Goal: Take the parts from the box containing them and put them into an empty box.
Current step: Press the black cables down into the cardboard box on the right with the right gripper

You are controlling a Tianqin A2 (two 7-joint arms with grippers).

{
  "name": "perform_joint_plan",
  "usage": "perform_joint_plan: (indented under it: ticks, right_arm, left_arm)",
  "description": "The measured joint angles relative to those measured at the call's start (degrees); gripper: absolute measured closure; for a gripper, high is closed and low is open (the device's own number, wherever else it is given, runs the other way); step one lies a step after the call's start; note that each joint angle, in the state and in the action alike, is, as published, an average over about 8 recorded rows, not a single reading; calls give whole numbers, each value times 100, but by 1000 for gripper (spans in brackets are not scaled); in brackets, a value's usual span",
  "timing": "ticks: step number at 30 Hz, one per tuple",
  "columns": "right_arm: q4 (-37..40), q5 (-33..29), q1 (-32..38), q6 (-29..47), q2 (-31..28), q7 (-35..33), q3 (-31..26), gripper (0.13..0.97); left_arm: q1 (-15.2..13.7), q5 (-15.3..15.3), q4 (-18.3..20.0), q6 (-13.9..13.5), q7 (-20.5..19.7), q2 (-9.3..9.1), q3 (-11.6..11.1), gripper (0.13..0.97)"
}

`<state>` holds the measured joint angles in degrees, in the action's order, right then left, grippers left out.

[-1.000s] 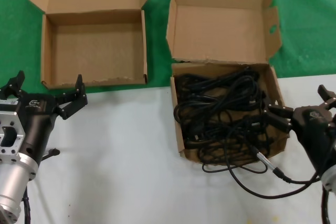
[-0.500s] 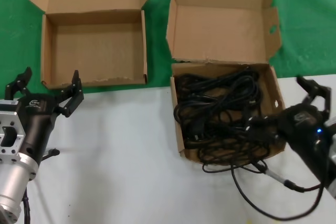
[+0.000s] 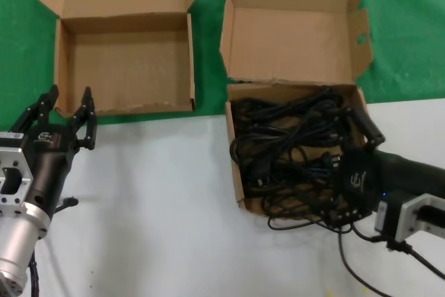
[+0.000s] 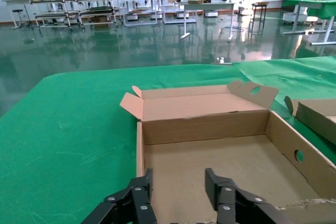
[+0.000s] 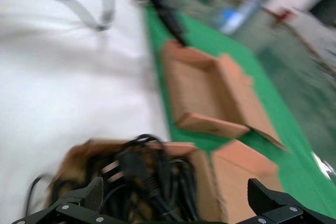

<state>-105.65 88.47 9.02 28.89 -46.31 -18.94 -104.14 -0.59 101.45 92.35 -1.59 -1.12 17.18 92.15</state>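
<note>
The box containing the parts [image 3: 295, 29] stands at the right with its winged lid up. The black looped power cords [image 3: 292, 147] fill it. My right gripper [image 3: 345, 166] hangs wide open over the box's front right corner, just above the cords and holding nothing. In the right wrist view the gripper [image 5: 176, 187] spans the cords [image 5: 147, 174]. The empty box [image 3: 125, 67] is at the back left. My left gripper [image 3: 69, 95] is open and empty at its front left corner. In the left wrist view it [image 4: 178, 177] points into the tray [image 4: 205, 127].
A black lead [image 3: 306, 226] trails over the white table [image 3: 160, 206] in front of the cord box and runs under my right arm. Green cloth [image 3: 410, 39] covers the back of the table. The empty box also shows in the right wrist view [image 5: 205, 93].
My right gripper has swung left from the table's right edge to over the cord box's front right corner. My left gripper has partly closed and edged towards the empty box. The loose lead has shifted.
</note>
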Motion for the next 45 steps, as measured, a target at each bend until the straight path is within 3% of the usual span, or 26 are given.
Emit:
perform_joint_plan:
  ticks: [8, 18, 26, 36, 45]
  right_arm:
    - [365, -1061, 1399, 1247, -94, -175, -775, 129]
    - [772, -2119, 2541, 2148, 327, 119, -1378, 129]
    - [945, -2412, 2823, 2307, 566, 227, -1523, 137]
    - [1078, -2491, 2943, 2338, 667, 229, -1551, 162]
    - [1186, -2534, 3012, 2343, 756, 226, -1586, 262]
  left_arm:
    - [0, -1, 0, 0, 0, 0, 0, 781]
    - [0, -1, 0, 0, 0, 0, 0, 781]
    - [0, -1, 0, 0, 0, 0, 0, 949]
    - [0, -1, 0, 0, 0, 0, 0, 952]
    - [0, -1, 0, 0, 0, 0, 0, 952]
